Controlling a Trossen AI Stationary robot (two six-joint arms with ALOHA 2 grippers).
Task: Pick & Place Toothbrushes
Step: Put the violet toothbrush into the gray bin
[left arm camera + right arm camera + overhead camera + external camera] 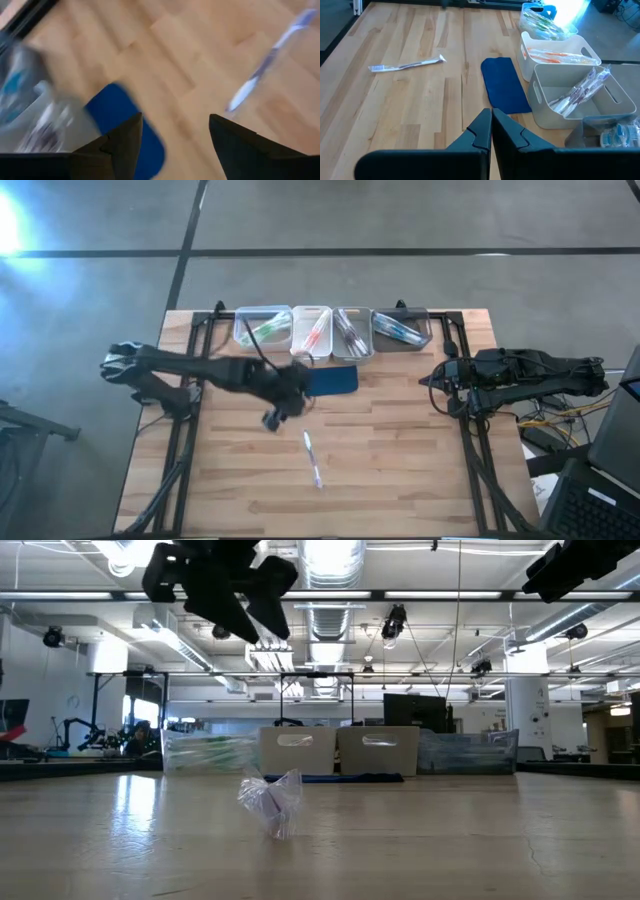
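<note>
the left gripper [272, 420] hangs empty and partly open above the table [400, 470], near the pad [332, 381], likely lining up on the lone toothbrush [312, 458] lying mid-table short of the bins [330, 332], while the right gripper [437, 377] waits shut at the table's right edge.

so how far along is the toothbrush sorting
Mostly done, it seems: the four bins at the table's far edge already hold toothbrushes, grouped by colour. Nothing is in hand: the left gripper hovers above the table, jaws open and empty, near the blue pad. The right gripper, shut, waits at the right side. Left to do: one wrapped toothbrush still lies on the table.
</note>
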